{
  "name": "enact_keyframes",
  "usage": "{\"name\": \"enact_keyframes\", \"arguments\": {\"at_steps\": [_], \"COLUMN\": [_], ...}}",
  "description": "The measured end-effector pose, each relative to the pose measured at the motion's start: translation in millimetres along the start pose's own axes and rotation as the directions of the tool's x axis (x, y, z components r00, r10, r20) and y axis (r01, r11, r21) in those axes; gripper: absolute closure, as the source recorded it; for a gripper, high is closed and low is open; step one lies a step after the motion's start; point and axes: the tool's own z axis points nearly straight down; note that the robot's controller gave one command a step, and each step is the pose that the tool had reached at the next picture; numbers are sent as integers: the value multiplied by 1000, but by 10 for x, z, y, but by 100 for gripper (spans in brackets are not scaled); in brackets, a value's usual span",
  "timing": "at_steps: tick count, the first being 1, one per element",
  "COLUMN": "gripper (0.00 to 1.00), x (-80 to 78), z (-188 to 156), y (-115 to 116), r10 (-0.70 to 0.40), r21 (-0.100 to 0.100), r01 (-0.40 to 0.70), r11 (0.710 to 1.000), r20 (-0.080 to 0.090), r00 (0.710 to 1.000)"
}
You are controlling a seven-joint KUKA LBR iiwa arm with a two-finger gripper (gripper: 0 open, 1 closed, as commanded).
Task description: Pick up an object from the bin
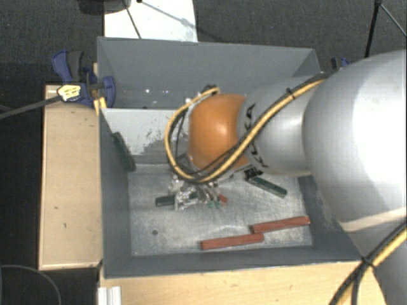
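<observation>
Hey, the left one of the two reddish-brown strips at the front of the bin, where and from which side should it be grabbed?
Take the left reddish-brown strip near its middle, across its narrow width, from straight above. It lies flat on the bin floor with bare floor along both long sides. Its right end lies by the other strip, so probably stay clear of that end.

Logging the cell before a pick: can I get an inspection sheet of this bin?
Surface: grey metal bin, floor scuffed pale.
Job's things: small dark piece just left of the gripper.
Clutter: two red-brown bars near the front wall; dark green bar right of the gripper; dark bar against the left wall.
Grippers: gripper low over the floor's middle.
Cables: yellow cable loops round the orange wrist cover.
Surroundings: white sheet behind the bin.
</observation>
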Motion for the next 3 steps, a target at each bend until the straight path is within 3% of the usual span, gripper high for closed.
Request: {"name": "enact_keyframes", "arguments": {"at_steps": [1, 2, 3], "gripper": [100, 100, 100], "x": [0, 16, 1], "z": [0, -55, -463], "y": [0, -2, -68], "r10": [2, 1, -22], "r21": [0, 3, 2], "r01": [-2, -1, 22], "r11": [1000, 1000, 1000], "r20": [0, -13, -8], "r00": [1000, 1000, 1000]}}
